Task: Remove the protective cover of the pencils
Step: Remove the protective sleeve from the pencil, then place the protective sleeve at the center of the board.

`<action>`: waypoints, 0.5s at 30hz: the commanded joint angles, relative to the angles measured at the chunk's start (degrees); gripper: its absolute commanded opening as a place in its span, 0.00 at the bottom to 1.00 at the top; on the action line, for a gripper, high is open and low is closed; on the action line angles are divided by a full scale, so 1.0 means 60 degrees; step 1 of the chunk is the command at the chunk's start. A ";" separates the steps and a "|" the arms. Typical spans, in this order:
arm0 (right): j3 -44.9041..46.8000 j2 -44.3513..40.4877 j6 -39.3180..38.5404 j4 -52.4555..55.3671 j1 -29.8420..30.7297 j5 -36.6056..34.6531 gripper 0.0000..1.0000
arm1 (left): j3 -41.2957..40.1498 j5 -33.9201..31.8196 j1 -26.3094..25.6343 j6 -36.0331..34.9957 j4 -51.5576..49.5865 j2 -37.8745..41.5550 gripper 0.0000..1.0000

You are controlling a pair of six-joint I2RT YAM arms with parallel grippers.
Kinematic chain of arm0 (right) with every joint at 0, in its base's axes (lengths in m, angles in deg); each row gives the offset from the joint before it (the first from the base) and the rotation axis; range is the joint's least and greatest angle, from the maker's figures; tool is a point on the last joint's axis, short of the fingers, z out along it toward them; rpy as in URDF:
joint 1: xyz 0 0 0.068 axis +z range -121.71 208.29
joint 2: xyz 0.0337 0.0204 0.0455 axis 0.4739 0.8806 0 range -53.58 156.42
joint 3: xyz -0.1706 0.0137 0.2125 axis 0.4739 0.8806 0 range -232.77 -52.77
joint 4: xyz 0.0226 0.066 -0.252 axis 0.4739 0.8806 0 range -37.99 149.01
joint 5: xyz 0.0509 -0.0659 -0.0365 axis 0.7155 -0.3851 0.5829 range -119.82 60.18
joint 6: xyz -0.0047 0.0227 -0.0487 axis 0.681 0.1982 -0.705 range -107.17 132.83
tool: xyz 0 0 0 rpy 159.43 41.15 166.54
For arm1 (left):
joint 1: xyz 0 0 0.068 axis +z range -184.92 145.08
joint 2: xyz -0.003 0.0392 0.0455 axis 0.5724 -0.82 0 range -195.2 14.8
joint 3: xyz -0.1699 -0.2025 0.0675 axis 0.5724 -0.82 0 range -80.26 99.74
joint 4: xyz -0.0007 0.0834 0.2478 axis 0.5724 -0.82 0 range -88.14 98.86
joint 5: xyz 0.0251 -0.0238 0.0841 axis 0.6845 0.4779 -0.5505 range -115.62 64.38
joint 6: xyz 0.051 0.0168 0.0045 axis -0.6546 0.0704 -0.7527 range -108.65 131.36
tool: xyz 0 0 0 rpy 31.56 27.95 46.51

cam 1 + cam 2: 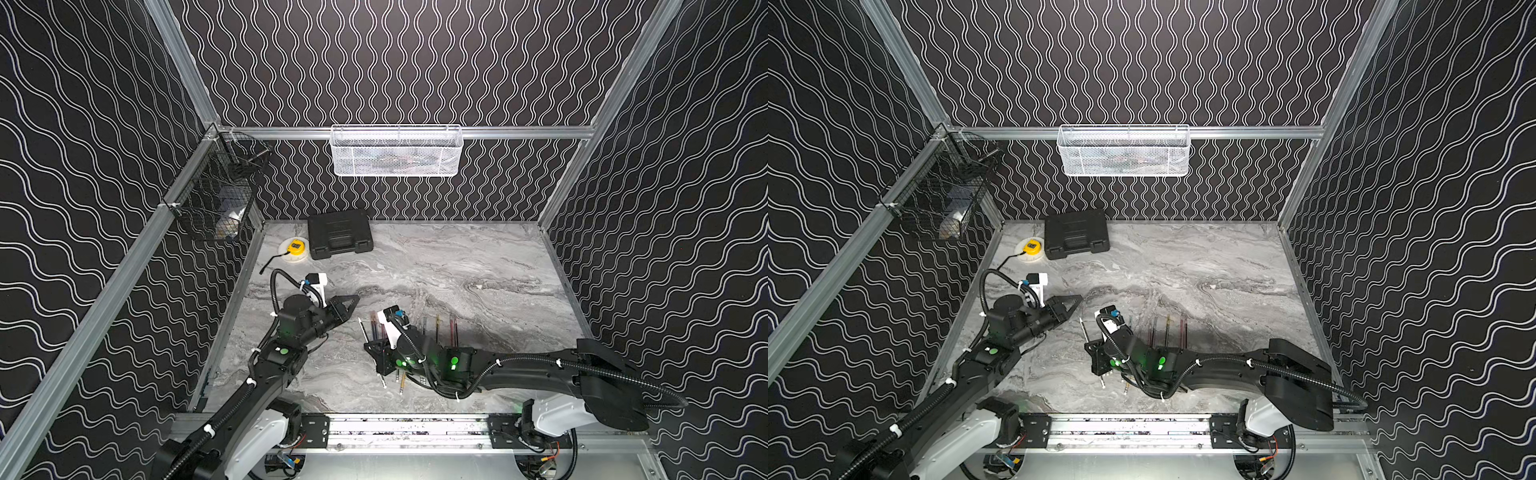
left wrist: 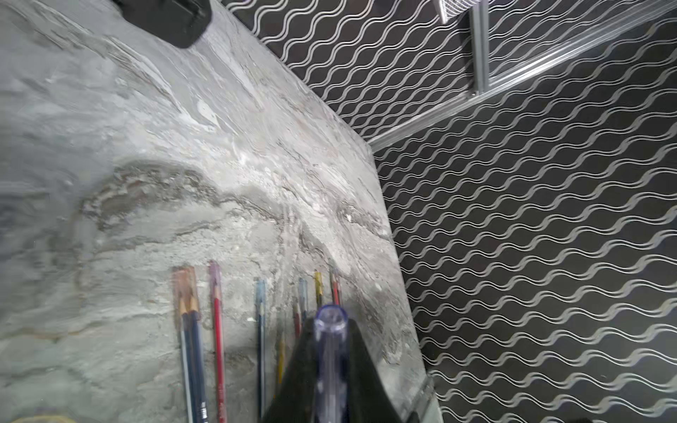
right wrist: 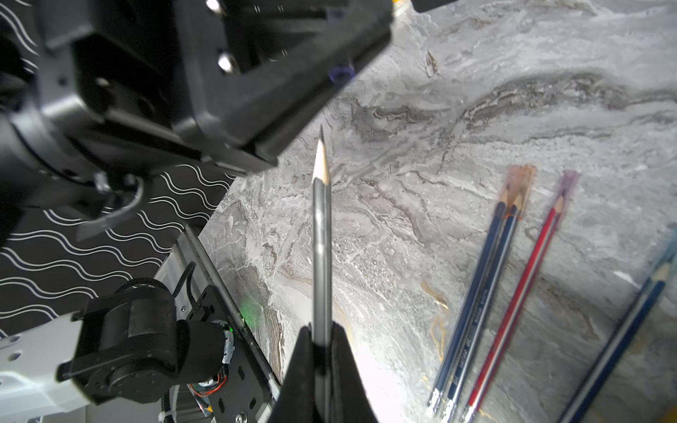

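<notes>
My left gripper [image 2: 330, 331] is shut on a clear, purple-tinted protective cover [image 2: 330, 315] whose open end sticks out past the fingertips. It hovers left of the pencils in both top views [image 1: 352, 300] [image 1: 1076, 299]. My right gripper [image 3: 321, 331] is shut on a grey pencil [image 3: 321, 227] whose sharpened tip is bare. In both top views the right gripper [image 1: 372, 348] [image 1: 1091, 347] holds it near mid-length. Several more pencils [image 3: 480, 293] [image 2: 218, 329] [image 1: 437, 328] lie in a row on the marble table, with tinted covers [image 2: 185, 285] on their tips.
A black case [image 1: 338, 233] and a yellow tape measure [image 1: 296, 248] on a white disc sit at the back left. A white mesh basket [image 1: 397, 151] hangs on the back wall and a black wire basket [image 1: 220, 195] on the left rail. Patterned walls close three sides.
</notes>
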 commanded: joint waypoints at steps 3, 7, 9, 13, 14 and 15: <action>0.0304 -0.0073 0.1296 0.0218 0.0150 -0.0647 0.00 | 0.0127 -0.1321 0.0087 -0.0986 -0.0961 -0.0188 0.00; 0.0029 0.0211 0.1928 0.1244 0.0312 -0.1401 0.00 | -0.0078 -0.2067 0.0101 -0.1335 -0.1249 -0.0320 0.00; -0.0148 0.0599 0.2123 0.1419 0.0319 -0.1455 0.00 | -0.0113 -0.2522 0.0103 -0.1563 -0.1485 -0.0414 0.00; -0.0711 0.1516 0.2558 0.1929 0.0322 -0.1415 0.00 | -0.0010 -0.3497 0.0101 -0.2017 -0.2076 -0.0727 0.00; -0.0876 0.1767 0.2535 0.2006 0.0322 -0.1383 0.00 | 0.0003 -0.3617 0.0100 -0.2123 -0.2095 -0.0837 0.00; -0.0994 0.2016 0.2484 0.2002 0.0331 -0.1313 0.00 | 0.0006 -0.3688 0.0102 -0.2191 -0.2089 -0.0938 0.00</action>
